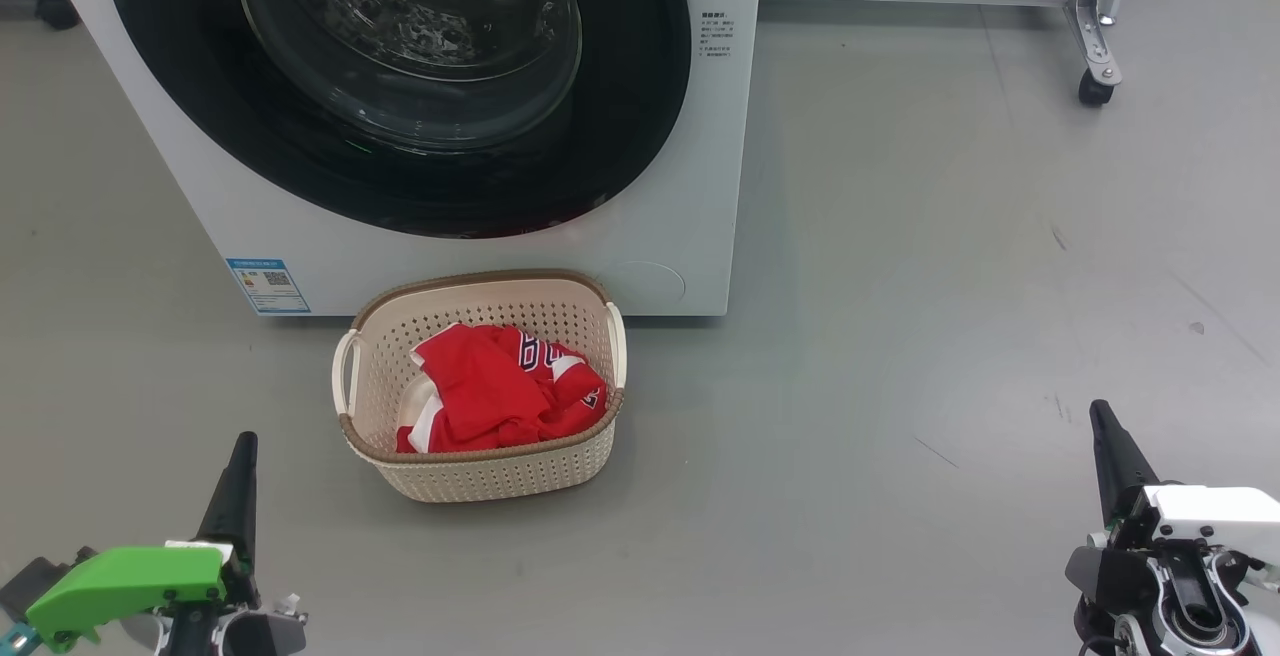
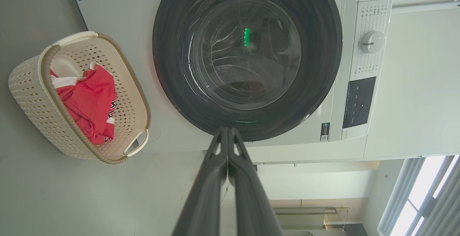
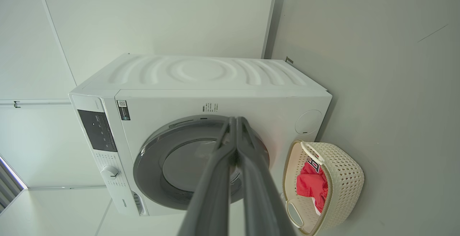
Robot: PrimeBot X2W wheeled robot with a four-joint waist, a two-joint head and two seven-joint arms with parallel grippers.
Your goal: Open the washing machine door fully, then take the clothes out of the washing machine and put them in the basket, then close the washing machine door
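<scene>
The soft, light clothes (image 1: 495, 391) lie in the basket (image 1: 480, 476), on the floor (image 1: 900, 336) by the washing machine (image 1: 700, 236). The washing machine door (image 1: 640, 116) looks shut, stiff and heavy; grab its rim. On the left gripper (image 1: 243, 446) and right gripper (image 1: 1100, 414), the 2 fingers are pressed together, empty.

Count: 1 washer (image 1: 700, 186), 1 door (image 1: 630, 126), 1 basket (image 1: 480, 281), 2 handles (image 1: 345, 374), 1 jersey (image 1: 490, 391), 2 labels (image 1: 268, 285), 1 knob (image 2: 373, 42), 2 grippers: left gripper (image 1: 243, 448), right gripper (image 1: 1100, 416).
</scene>
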